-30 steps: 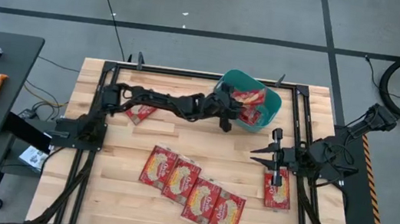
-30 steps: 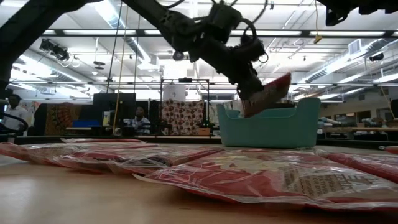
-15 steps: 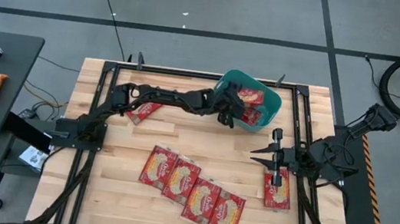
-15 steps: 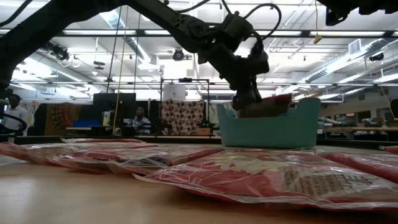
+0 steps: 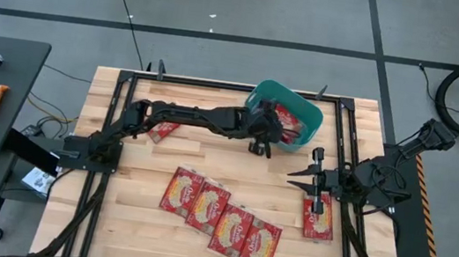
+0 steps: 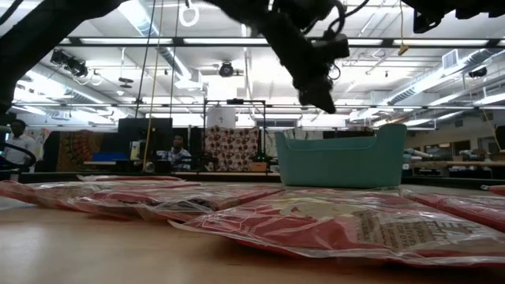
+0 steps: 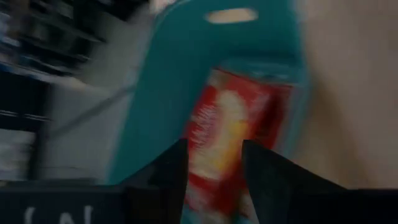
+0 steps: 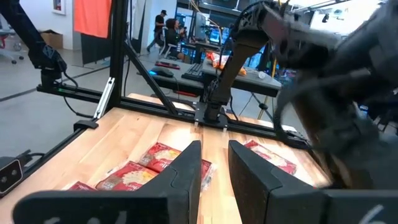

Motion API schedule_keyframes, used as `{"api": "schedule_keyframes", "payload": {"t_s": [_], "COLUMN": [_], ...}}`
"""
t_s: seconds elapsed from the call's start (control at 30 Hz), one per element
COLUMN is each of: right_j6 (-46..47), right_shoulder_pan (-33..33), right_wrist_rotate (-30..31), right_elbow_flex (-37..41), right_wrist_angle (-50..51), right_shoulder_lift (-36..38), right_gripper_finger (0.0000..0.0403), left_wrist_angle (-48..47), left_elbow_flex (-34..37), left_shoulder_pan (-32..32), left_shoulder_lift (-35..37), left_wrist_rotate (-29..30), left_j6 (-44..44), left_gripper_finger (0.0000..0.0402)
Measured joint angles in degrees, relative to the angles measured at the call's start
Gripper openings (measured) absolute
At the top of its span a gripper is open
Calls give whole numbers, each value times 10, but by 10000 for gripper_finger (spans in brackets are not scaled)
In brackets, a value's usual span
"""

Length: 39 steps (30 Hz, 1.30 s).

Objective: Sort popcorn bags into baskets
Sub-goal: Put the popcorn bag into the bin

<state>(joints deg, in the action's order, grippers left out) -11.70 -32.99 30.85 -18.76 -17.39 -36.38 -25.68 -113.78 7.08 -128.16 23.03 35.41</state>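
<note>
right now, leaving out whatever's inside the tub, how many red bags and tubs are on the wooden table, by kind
red popcorn bags lying on the tabletop: 6
teal tub: 1
total: 7

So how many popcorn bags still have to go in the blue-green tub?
Done: red popcorn bags already lie in the teal tub. In hand: nothing; the left pincer is open and empty beside the tub. Left: four bags in a row, one under the waiting right pincer, one under the left arm.
</note>
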Motion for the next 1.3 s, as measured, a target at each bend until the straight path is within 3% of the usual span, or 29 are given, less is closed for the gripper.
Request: {"api": "schedule_keyframes", "payload": {"t_s": [0.17, 0.3, 0.47, 0.77, 1.3], "right_j6": [10, 15, 25, 17, 15], "right_shoulder_pan": [0, 0, -4, -15, -15], "right_wrist_rotate": [-4, -5, -5, 0, 6], "right_elbow_flex": [0, 0, 0, 0, 0], "right_wrist_angle": [3, 9, 13, 8, 0], "right_shoulder_lift": [0, 0, 0, 0, 0], "right_gripper_finger": [86, 86, 86, 86, 86], "left_wrist_angle": [-190, -293, -355, -347, -228], "left_elbow_flex": [-48, -48, -13, 147, 479], "left_shoulder_pan": [-23, -47, -77, -108, -76], "left_shoulder_lift": [7, 8, 18, 83, 301], "left_wrist_rotate": [-32, -16, 15, 55, 60], "left_j6": [-99, -157, -214, -307, -488], "left_gripper_finger": [141, 131, 116, 109, 110]}}
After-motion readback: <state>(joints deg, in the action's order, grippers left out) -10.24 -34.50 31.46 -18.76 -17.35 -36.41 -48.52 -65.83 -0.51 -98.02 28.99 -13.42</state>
